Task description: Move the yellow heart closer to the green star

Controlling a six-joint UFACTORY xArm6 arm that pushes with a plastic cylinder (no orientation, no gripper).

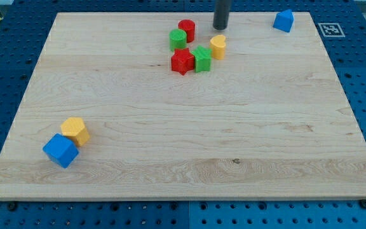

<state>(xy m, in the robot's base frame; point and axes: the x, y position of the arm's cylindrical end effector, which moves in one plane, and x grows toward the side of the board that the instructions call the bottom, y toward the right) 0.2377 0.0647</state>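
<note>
Yellow heart (218, 46) first: a small, hard-looking block, so I judge it light and stiff, nothing to crush, likely to skate easily on the smooth wooden board (170, 146). There is no taking hold here, only a push. I reckon the face to press is its side away from the green star (202, 58), and squarely, or it may spin off my line.

Looks-wise, it is a bright yellow, with a rounded lobed top and a glossy sheen, narrow end towards the view's bottom.

Placing everything off that heart in the one camera view: the green star sits just beside it, down and to the view's left, perhaps touching, I can't tell. The red star (182, 61) is beyond the green one, further left. A green block (178, 39) and a red cylinder (186, 30) stand up and left of the heart. A blue block (284, 20) is well apart towards the view's upper right. Far off at lower left, a yellow block (75, 130) and a blue cube (60, 150) sit together.

My tip (220, 28), a plain rod with nothing to open or close, hovers just above the heart in the view, near it but apart.
</note>
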